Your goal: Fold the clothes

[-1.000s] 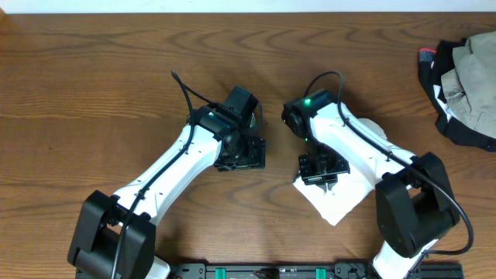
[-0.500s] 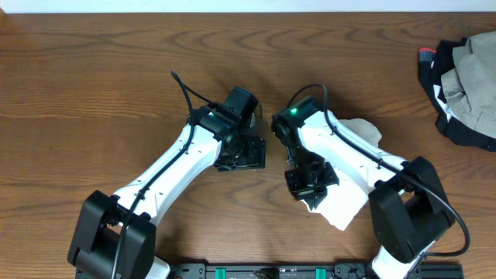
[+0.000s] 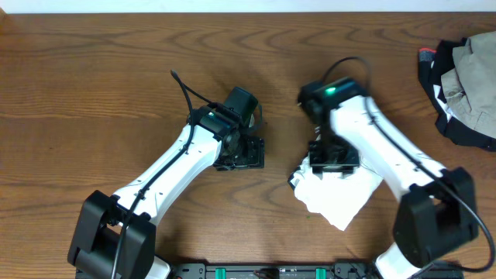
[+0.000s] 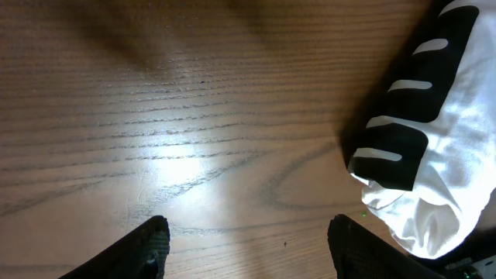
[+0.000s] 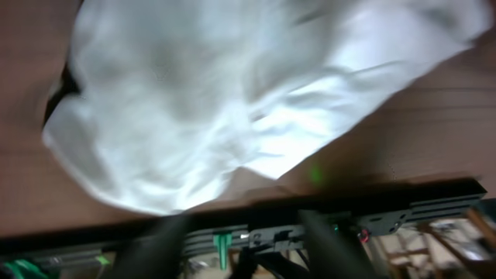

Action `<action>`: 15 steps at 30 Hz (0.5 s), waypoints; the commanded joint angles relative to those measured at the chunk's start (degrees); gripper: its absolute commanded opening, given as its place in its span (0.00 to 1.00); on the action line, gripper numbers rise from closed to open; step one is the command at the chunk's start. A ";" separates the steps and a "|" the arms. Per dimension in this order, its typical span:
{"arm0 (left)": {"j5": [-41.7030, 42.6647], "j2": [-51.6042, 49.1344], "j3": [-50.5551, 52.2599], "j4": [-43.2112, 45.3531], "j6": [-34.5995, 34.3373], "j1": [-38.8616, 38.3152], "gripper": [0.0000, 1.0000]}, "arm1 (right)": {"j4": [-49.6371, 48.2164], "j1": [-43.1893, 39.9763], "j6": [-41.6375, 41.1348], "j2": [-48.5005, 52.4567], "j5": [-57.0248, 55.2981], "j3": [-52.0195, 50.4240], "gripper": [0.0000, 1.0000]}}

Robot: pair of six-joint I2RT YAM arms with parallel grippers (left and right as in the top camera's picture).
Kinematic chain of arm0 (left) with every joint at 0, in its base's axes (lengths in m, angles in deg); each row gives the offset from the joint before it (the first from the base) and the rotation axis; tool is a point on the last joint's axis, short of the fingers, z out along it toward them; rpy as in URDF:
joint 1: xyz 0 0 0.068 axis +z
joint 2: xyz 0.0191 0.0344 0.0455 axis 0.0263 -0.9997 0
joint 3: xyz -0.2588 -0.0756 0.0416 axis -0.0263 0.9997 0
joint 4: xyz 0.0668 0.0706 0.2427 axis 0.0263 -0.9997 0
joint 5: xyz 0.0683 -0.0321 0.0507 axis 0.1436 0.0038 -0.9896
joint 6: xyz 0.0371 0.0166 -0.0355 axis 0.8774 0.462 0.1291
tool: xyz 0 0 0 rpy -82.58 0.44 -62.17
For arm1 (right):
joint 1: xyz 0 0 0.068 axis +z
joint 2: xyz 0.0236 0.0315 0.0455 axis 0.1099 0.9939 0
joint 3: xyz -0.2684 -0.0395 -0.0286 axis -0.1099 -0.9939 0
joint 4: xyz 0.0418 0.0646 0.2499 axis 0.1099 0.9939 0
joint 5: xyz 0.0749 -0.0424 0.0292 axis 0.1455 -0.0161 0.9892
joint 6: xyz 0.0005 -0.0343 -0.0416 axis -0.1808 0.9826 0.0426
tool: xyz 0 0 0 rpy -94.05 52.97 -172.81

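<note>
Clothes sit bundled small on the table, under your right pincer, which is open and empty. Your left pincer is open too. Folding looks almost done; next, tidy the loose edge.

Left arm and right arm white-shelled, black joints, green light on each wrist, thin black cable looping off each.

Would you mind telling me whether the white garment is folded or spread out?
Folded: the white garment lies as a compact bundle, its black-striped edge showing in the left wrist view.
</note>
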 commanded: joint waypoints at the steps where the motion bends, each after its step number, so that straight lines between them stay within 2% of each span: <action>1: -0.79 0.50 0.17 -0.17 1.16 0.20 0.68 | -0.72 -4.20 -0.07 -1.18 -2.29 0.72 0.82; 7: -0.81 0.50 0.17 -0.15 1.42 0.22 0.68 | -3.48 -8.39 -0.04 -1.18 -1.84 -3.93 0.47; 13: -1.01 0.50 0.17 -0.24 1.62 1.18 0.68 | -10.36 -8.28 -0.52 -1.18 1.18 -10.40 0.25; 15: -1.03 0.50 0.17 -0.52 1.64 1.57 0.68 | -12.50 -8.33 -1.84 -1.18 0.94 -12.17 0.22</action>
